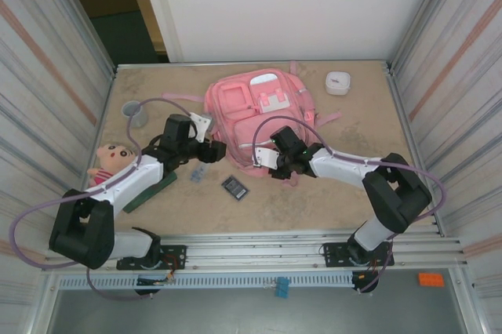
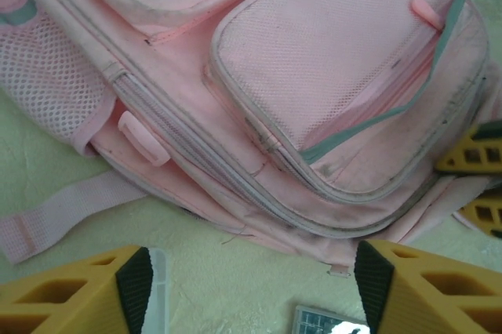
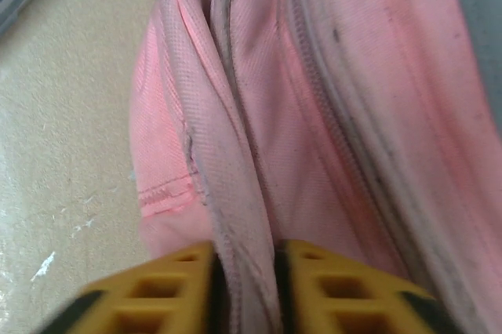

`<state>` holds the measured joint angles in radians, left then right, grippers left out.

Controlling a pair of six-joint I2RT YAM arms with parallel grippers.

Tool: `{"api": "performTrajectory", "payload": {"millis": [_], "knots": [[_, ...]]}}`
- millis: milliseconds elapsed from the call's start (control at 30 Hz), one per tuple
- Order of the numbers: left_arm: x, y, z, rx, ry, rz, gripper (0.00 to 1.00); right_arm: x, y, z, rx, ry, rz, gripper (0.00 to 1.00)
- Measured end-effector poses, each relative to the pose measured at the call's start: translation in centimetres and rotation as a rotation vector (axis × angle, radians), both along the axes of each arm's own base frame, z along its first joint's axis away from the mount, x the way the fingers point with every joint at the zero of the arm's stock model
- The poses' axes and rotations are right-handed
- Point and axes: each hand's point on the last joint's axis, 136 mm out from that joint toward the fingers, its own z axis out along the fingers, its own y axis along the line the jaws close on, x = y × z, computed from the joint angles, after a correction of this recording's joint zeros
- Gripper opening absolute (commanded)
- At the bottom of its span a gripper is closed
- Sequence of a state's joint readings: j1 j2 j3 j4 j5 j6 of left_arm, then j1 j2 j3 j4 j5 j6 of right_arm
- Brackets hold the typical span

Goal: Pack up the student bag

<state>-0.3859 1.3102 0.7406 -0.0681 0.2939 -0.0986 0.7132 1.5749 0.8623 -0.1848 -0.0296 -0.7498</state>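
Note:
The student bag (image 1: 259, 107) lies flat at the middle back of the table, a large pink backpack with its front pockets up. My left gripper (image 1: 212, 148) stands open at the bag's near left edge. In the left wrist view its fingertips (image 2: 135, 283) are spread wide over bare table, just short of the bag's bottom seam (image 2: 314, 216). My right gripper (image 1: 265, 155) is at the bag's near edge. It is shut on a fold of the bag's pink fabric (image 3: 235, 193), pinched between its yellow fingers (image 3: 314, 279).
A dark calculator (image 1: 234, 187) and a small clear box (image 1: 198, 172) lie just in front of the bag. A doll (image 1: 110, 160) and a green book (image 1: 149, 190) lie by the left arm. A grey cup (image 1: 135, 113) stands back left, a white container (image 1: 338, 82) back right.

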Motion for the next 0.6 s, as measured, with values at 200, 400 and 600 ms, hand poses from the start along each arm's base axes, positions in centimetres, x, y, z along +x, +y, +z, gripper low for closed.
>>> {"api": "performTrajectory", "payload": {"millis": [200, 400, 600], "knots": [[0.7, 0.8, 0.1, -0.017, -0.037, 0.029, 0.62, 0.2, -1.4, 5.4, 0.093, -0.003, -0.002, 0.00], [0.9, 0.0, 0.6, -0.067, -0.086, -0.002, 0.59, 2.6, -3.3, 15.5, 0.224, -0.089, -0.032, 0.00], [1.2, -0.8, 0.4, -0.149, -0.113, -0.001, 0.57, 3.0, -4.9, 19.0, 0.247, -0.085, -0.051, 0.00]]}}
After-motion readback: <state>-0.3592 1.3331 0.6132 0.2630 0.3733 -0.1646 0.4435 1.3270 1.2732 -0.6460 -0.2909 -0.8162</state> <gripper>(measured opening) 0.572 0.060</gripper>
